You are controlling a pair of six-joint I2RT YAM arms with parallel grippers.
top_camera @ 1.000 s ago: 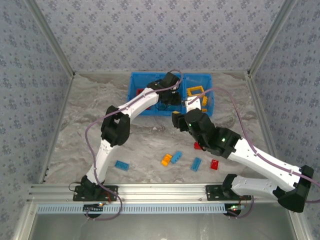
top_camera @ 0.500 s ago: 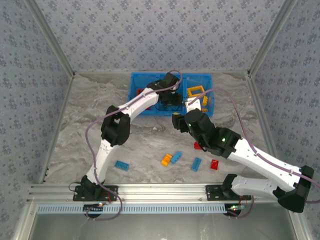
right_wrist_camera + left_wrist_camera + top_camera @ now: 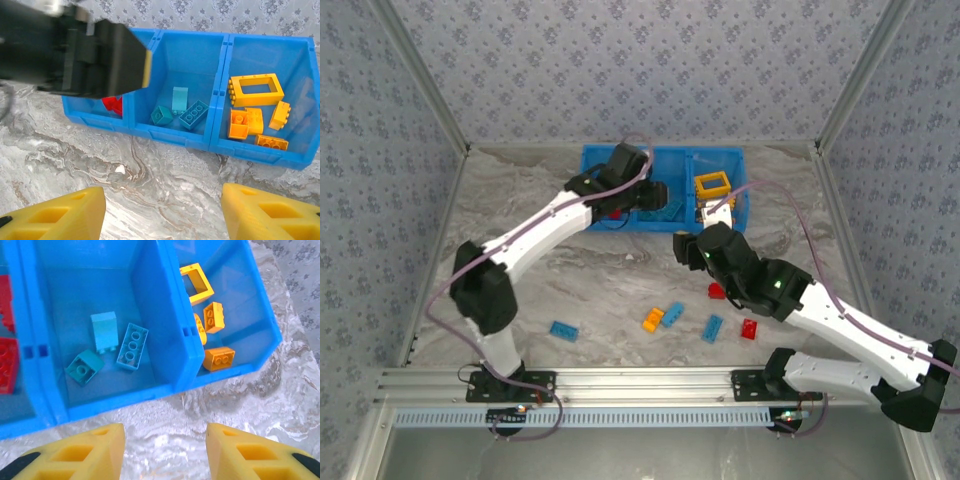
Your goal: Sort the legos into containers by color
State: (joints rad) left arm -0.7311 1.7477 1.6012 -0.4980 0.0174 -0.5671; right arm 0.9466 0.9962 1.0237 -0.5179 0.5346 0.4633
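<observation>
1. Partly done. The tray (image 3: 150, 305) already holds red bricks (image 3: 7, 360) in its left compartment. Three light blue bricks (image 3: 132, 346) are in the middle one. A yellow frame (image 3: 196, 283) and orange bricks (image 3: 218, 359) are in the right one.
2. Left to sort: six loose bricks on the table (image 3: 610, 280) near the front. They are blue (image 3: 564, 329), orange (image 3: 652, 321), blue (image 3: 672, 314), blue (image 3: 713, 327), red (image 3: 749, 329) and red (image 3: 717, 291).
3. The left gripper (image 3: 165, 450) hovers over the tray's near wall by the middle compartment. Its fingers are apart with nothing between them.
4. The right gripper (image 3: 162, 215) is over bare table just in front of the tray. Its fingers are wide apart and empty.
5. The left arm (image 3: 535, 235) stretches far forward to the tray. The right arm (image 3: 840, 320) reaches in diagonally, above the loose reds.
</observation>
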